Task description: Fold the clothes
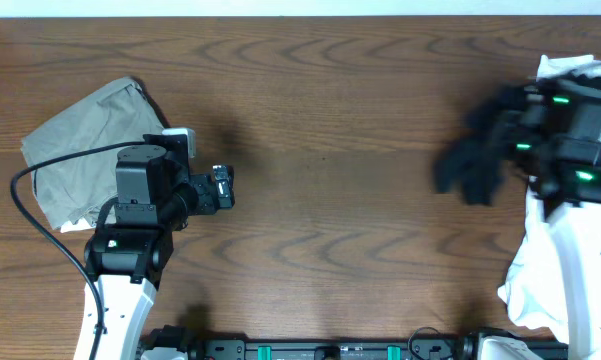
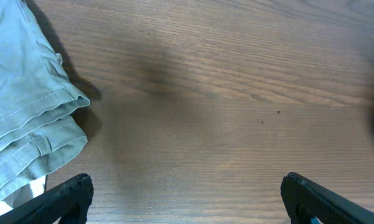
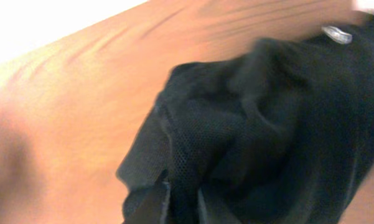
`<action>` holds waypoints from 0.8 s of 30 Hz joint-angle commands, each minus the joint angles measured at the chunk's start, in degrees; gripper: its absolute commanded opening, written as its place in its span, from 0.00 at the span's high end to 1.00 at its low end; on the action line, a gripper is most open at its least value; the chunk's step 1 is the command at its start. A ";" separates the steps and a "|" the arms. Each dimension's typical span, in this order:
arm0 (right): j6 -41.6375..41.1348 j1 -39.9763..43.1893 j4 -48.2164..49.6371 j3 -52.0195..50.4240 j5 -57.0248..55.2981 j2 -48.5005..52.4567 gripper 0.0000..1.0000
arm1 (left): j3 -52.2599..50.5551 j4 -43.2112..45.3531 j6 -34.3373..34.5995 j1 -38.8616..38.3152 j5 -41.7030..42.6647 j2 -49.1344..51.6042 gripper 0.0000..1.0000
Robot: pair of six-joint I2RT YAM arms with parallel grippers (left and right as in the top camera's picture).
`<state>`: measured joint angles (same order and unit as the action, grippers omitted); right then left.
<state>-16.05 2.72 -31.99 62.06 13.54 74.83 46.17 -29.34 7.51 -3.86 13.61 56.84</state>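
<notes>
Your right-side views are smeared by motion. In the overhead view the right arm [image 1: 570, 140] and the black garment [image 1: 475, 165] blur into one dark shape, and the wrist view cuts the right fingers [image 3: 150, 206] off at the lower edge. What shows of them looks pinched together on bunched black mesh fabric, which has a small pale mark near its top. That garment is over the right end of the worktop [image 1: 330, 120]. White cloth [image 1: 528, 285] lies under the arm, partly covered. At the left, an olive-grey garment [image 1: 80, 150] lies folded in layers with its hems stacked. Your left fingers [image 2: 68, 196] stand wide apart just beside it, holding nothing.
</notes>
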 commanded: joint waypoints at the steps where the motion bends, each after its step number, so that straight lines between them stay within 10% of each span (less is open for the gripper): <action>1: 1.16 -9.18 0.52 -0.09 1.36 2.64 0.82 | 0.98 0.24 0.33 -0.09 0.72 0.09 0.02; 10: 1.49 -17.14 -1.14 -0.09 -13.22 7.39 0.63 | 0.98 0.28 0.31 -0.09 0.72 0.09 0.02; 24: -0.15 3.87 -17.55 -0.11 -20.17 4.20 0.35 | 0.98 18.21 9.03 -0.70 14.29 4.74 0.02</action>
<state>-16.08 3.75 -48.23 62.02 -5.21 79.75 46.26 -13.32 10.76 -3.97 20.27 58.57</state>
